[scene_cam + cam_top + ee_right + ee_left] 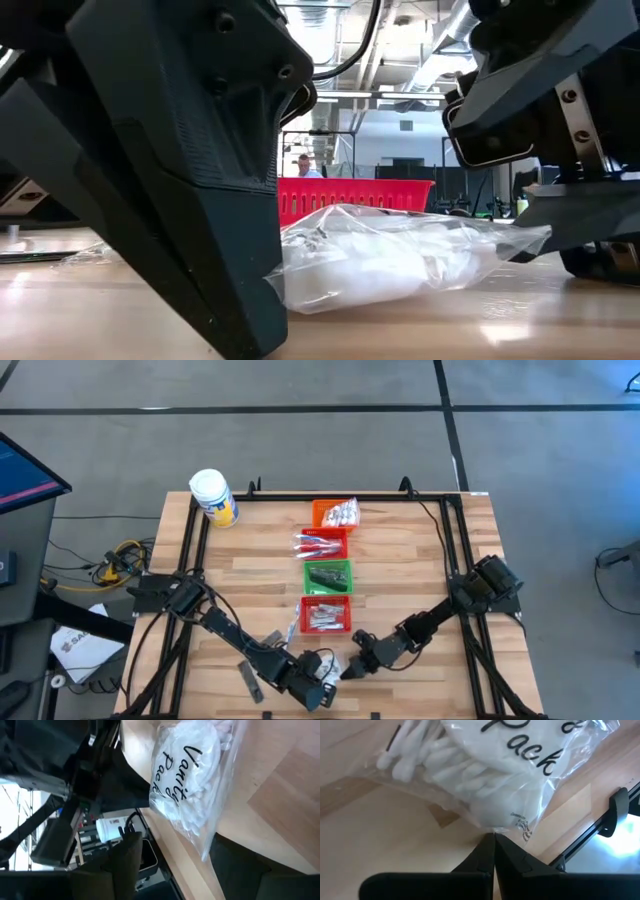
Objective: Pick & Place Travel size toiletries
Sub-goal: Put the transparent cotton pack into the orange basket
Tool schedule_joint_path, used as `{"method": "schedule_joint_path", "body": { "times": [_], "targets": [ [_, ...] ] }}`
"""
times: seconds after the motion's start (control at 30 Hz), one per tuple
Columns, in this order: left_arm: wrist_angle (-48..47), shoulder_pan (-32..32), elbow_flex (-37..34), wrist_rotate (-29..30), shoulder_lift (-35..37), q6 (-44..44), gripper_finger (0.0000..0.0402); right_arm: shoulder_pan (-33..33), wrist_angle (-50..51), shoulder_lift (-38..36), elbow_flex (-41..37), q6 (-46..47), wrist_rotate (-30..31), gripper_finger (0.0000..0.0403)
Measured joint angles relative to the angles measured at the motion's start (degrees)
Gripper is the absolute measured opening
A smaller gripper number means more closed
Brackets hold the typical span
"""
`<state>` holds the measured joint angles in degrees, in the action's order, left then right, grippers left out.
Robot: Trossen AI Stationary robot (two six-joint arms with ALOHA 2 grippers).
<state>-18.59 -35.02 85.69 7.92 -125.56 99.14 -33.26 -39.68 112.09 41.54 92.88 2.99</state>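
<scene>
A clear sachet (485,765) of white cotton swabs with dark print lies near the table's near edge, between my two grippers. It also shows in the low view as a sachet (380,255) on the wood. My left gripper (494,837) comes from the table's left and is shut at the sachet's edge. My right gripper (182,865) comes from the right and stands open, with the sachet's other end (207,847) between its spread fingers; I cannot tell whether they touch it. Both grippers also show from above: left gripper (325,678), right gripper (352,665). My left gripper has its two fingers shut together on the sachet's thin plastic edge (496,829), beside the print. The fingers slant down from the table's left. The sachet's bulk (350,280) rests on the table, and its far end rises a little.
A column of mesh baskets runs down the table's middle: orange (333,513), red (322,543), green (328,573), red (326,614). A white jar (213,497) stands at the far left. A dark flat strip (248,680) lies near the left arm. The near table edge is close.
</scene>
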Motion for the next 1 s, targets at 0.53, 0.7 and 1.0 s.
{"method": "schedule_joint_path", "body": {
  "times": [0.53, 0.7, 1.0],
  "targets": [
    [-0.1, -0.3, 0.0, 0.2, 0.0, -1.4, 0.0001, 0.1, 0.7, 0.1, 2.0, 1.1, 0.4, 0.0174],
    [-0.1, -0.3, 0.0, 0.1, 0.0, -1.4, 0.0001, 0.1, 1.2, 0.3, 3.1, -0.5, -0.3, 0.0127],
    [0.0, -0.5, 0.0, 0.0, 0.0, -2.1, 0.0001, -0.1, 1.0, 0.3, 3.2, -1.5, -1.2, 0.0061]
  ]
}}
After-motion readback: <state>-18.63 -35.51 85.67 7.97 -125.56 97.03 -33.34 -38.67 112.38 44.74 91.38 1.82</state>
